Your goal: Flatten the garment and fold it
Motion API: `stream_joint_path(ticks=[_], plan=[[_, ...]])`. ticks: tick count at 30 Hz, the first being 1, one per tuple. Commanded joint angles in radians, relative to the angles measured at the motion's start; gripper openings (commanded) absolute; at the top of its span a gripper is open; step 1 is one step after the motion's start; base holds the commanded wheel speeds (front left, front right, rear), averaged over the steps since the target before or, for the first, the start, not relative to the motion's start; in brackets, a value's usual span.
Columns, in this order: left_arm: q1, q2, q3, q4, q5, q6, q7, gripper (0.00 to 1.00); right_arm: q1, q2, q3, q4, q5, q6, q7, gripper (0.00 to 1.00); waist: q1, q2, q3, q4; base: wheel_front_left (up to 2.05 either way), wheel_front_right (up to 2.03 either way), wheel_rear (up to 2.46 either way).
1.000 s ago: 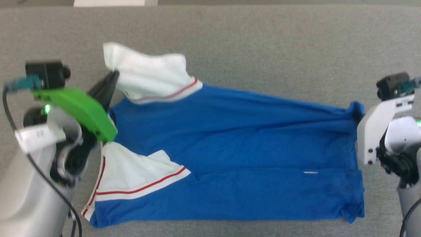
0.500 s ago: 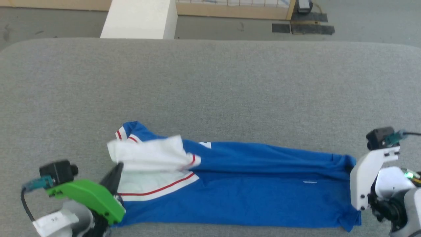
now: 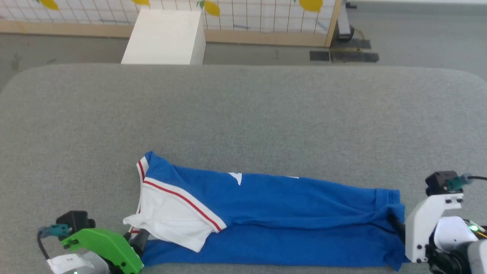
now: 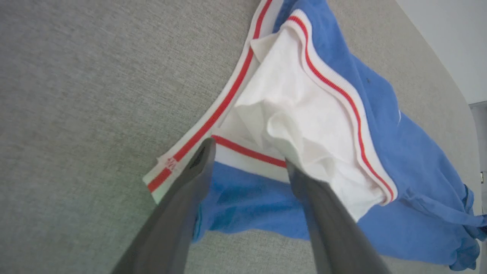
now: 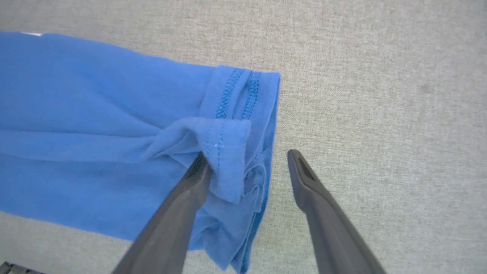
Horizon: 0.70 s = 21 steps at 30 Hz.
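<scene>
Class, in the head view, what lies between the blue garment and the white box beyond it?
Between the garment and the white box the head view shows bare grey padded surface, nothing resting on it.

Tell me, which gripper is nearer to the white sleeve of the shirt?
Left. The left gripper stands open right at the white sleeve; the right gripper stands open at the blue hem, the opposite end of the shirt.

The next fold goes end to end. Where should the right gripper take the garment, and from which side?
Probably the doubled hem of the garment, at the rumpled flap raised off the grey surface. Come from the right; the open right gripper straddles that edge, so one finger could slide under the layers.
</scene>
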Motion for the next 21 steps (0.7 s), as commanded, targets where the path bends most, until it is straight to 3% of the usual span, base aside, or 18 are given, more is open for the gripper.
stream_joint_path(ticks=[1,8,12,15,21], plan=[[0.010,0.020,0.005,-0.007,0.007,0.014,0.007,1.00,0.025,0.008,-0.012,-0.024,0.012,-0.001,0.009,1.00,0.0001,0.0000,-0.034,-0.013,0.00,0.00,0.00],[0.023,0.101,0.062,-0.126,0.044,0.083,0.006,1.00,0.104,0.040,-0.151,-0.208,0.055,-0.001,0.086,1.00,0.0001,0.0000,-0.074,-0.022,0.00,0.00,0.00],[-0.008,0.141,0.113,-0.190,0.104,0.098,-0.070,1.00,0.103,0.042,-0.212,-0.273,0.061,-0.001,0.113,1.00,0.0001,0.0000,-0.061,-0.021,0.00,0.00,0.00],[-0.045,0.146,0.137,-0.215,0.167,0.079,-0.184,1.00,0.076,0.033,-0.206,-0.267,0.074,-0.001,0.111,1.00,0.0001,0.0000,-0.040,-0.021,0.00,0.00,0.00],[-0.115,0.104,0.129,-0.198,0.283,-0.012,-0.457,1.00,0.018,-0.005,-0.109,-0.146,0.100,-0.001,0.088,1.00,0.0001,0.0000,0.007,-0.017,0.00,0.00,0.00]])
